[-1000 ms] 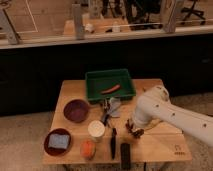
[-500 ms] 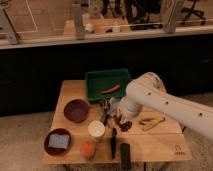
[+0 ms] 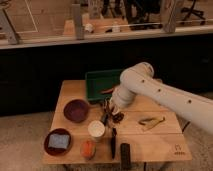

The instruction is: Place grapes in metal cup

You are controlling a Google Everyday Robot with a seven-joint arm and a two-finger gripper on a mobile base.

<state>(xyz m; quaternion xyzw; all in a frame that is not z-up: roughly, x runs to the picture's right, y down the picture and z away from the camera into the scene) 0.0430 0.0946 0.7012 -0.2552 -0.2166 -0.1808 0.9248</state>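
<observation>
My white arm reaches in from the right over the middle of the wooden table (image 3: 165, 142). Its gripper (image 3: 111, 115) hangs just in front of the green tray (image 3: 95, 82), right of the purple bowl (image 3: 76, 110) and the cream-topped cup (image 3: 96, 128). The gripper is shut, and the dark reddish grapes (image 3: 119, 118) sit at its tips, well above the tabletop. The metal cup is hidden from this view.
An orange fruit (image 3: 88, 148) and a dark red bowl holding a blue sponge (image 3: 57, 141) sit at the front left. Two dark objects (image 3: 114, 142) (image 3: 125, 152) lie near the front edge. A yellowish item (image 3: 151, 121) lies to the right. A red thing (image 3: 107, 90) lies in the tray.
The arm has swung left from the table's right side toward the middle, and the dark grape cluster has travelled with the gripper. The yellowish item is now uncovered.
</observation>
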